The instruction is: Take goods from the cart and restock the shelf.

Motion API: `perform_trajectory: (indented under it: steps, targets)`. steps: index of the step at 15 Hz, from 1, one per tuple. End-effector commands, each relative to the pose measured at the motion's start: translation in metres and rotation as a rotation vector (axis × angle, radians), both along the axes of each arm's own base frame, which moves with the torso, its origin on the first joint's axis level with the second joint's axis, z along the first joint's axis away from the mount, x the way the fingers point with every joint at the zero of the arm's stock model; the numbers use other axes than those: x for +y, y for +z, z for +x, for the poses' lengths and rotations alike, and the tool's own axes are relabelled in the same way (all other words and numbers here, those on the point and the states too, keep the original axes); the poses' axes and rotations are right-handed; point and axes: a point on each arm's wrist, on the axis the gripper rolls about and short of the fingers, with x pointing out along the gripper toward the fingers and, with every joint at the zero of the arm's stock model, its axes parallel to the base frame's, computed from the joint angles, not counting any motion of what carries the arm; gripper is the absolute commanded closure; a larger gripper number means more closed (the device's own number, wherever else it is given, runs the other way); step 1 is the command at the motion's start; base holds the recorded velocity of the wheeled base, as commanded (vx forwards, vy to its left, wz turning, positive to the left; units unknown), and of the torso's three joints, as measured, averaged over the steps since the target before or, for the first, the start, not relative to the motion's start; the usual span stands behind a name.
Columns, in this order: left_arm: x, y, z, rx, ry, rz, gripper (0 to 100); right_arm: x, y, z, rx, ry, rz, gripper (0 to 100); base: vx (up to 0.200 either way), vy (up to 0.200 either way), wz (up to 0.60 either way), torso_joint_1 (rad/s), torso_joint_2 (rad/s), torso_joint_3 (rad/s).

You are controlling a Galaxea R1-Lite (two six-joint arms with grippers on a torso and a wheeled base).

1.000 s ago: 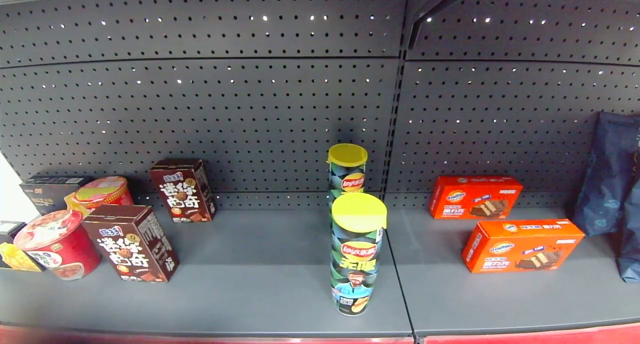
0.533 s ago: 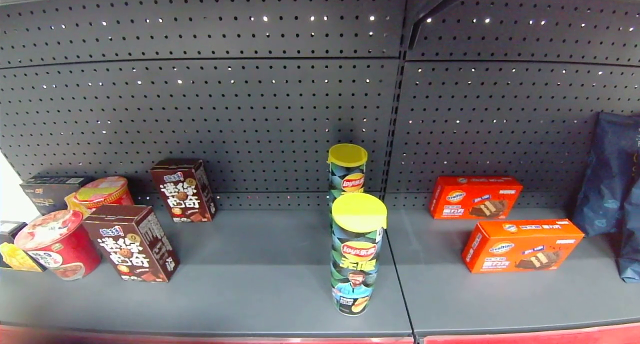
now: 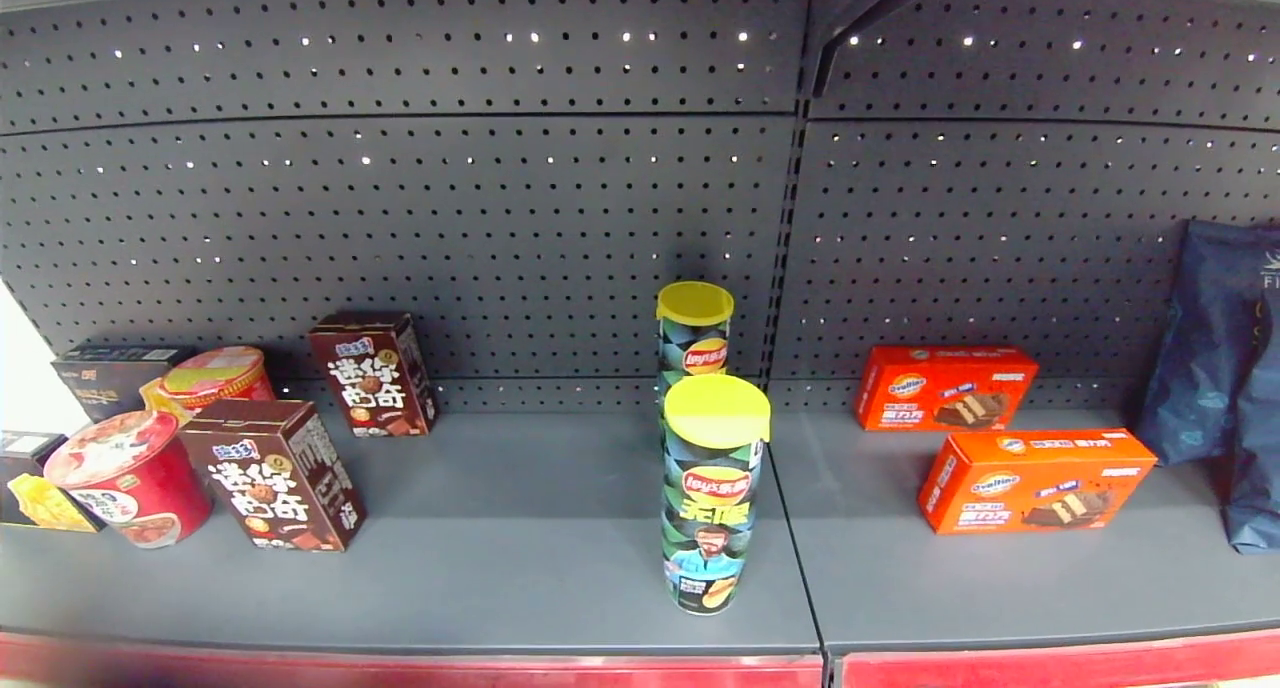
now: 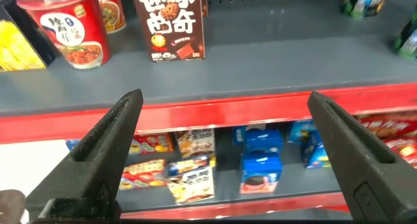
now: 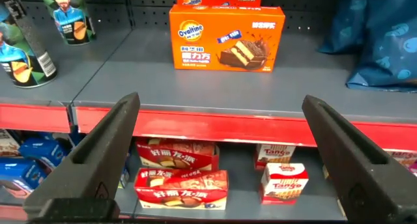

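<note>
Nothing on the shelf (image 3: 480, 558) is shifting of itself. Against the earlier frames the whole head view is sliding slightly, and more of the red shelf lip (image 3: 400, 668) is coming in at the bottom edge. I am logging this as camera movement, not movement of stock.

Stock position: the front crisp tube (image 3: 715, 498) is standing upright near the shelf's front edge, with the rear crisp tube (image 3: 694, 333) directly behind it by the pegboard back (image 3: 500, 218). To the left, the front biscuit box (image 3: 285, 473) and rear biscuit box (image 3: 372, 373) are standing well apart from the tubes, and the red noodle cup (image 3: 125, 478) is sitting just beside the front one. To the right, the front wafer box (image 3: 1035, 478) and rear wafer box (image 3: 945, 388) are lying flat, with dark blue bags (image 3: 1215, 348) beyond them.

The left hand (image 4: 225, 100) is hanging released with its fingers spread wide, grasping nothing, out in front of the red lip. The right hand (image 5: 220, 101) is doing likewise opposite the front wafer box.

Judgement: with both hands empty, I am taking the rig to be drawing off toward the cart for more goods. The bare stretch between the biscuit boxes and the tubes is offering the obvious next slot. The tall front tube is looking easy to topple if clipped.
</note>
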Motion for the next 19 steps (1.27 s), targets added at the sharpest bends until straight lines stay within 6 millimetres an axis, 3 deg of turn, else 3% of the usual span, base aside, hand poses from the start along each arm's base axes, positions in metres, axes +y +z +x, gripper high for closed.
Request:
perform_trajectory:
  steps: [1,19]
  targets:
    - [-0.0001,-0.0020,0.0008,0.013,0.005,-0.026,0,0.0000,0.0001,0.0001,0.001,0.001,-0.003,0,0.000,0.000,0.00,0.000,0.00,0.000]
    - [-0.0001,-0.0018,0.0008,0.012,0.010,-0.026,0,0.0000,0.0001,0.0002,0.000,0.000,0.021,0,0.000,0.000,0.00,0.000,0.00,0.000]
